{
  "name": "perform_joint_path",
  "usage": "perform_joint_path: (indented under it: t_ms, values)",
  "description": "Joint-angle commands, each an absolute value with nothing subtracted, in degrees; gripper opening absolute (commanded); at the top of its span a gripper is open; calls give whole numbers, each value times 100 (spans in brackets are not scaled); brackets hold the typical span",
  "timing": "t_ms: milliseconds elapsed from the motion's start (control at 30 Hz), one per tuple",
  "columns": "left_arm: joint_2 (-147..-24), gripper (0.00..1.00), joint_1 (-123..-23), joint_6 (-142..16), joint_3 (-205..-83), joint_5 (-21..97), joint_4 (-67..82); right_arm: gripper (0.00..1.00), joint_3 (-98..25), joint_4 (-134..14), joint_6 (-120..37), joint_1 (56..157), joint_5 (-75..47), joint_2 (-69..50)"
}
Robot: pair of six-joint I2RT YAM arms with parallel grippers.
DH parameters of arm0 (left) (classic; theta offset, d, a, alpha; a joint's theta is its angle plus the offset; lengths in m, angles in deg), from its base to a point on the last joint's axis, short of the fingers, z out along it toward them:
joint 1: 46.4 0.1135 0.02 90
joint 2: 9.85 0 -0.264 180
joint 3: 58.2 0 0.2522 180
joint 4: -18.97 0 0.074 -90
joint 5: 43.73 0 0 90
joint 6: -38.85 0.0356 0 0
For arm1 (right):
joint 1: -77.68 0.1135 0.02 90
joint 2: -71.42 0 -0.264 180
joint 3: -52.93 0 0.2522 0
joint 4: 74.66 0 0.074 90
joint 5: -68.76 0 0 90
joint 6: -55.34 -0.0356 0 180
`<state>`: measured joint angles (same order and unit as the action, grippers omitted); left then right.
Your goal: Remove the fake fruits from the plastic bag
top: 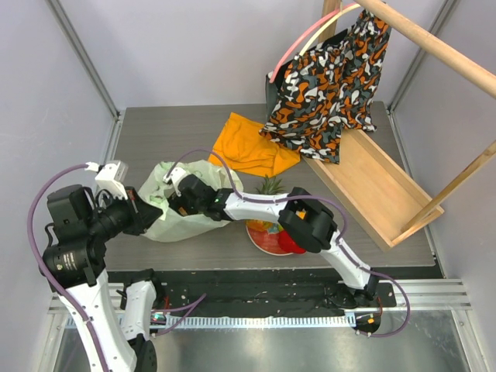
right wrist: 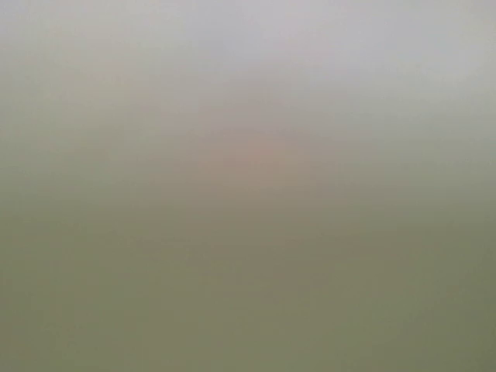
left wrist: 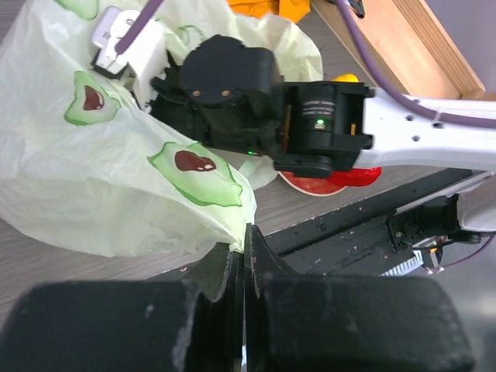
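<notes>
The pale-green plastic bag (top: 178,226) printed with avocados lies left of centre, also showing in the upper left of the left wrist view (left wrist: 93,178). My left gripper (left wrist: 246,236) is shut on the bag's left edge and holds it from the left (top: 147,211). The right arm's black gripper body (left wrist: 225,85) reaches into the bag's mouth; its fingers are hidden inside. The right wrist view is only a greenish blur. Outside the bag, a pineapple crown (top: 270,186), a red pepper (top: 288,242) and a yellow fruit (left wrist: 346,78) lie on a red plate (top: 260,239), partly behind the right arm.
An orange cloth (top: 249,146) lies behind the bag. An orange-black patterned fabric bag (top: 329,85) hangs from a wooden rail at the back right, above a slanted wooden tray (top: 380,190). The black base rail (top: 256,298) runs along the near edge.
</notes>
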<state>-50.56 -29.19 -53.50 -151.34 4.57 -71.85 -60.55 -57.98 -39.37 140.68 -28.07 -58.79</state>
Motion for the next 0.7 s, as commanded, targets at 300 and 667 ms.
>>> perform_joint_path:
  t_ms: [300,667]
  values:
    - [-4992,0,-2926,-5528,-14676,766,-7214,27,-6296,-6178,-3624,13771,-1933,-5515]
    - [-5510,0,-2935,-5651,-14737,1963,-6063,17,-4663,-5861,-3202,13200,194,-3107]
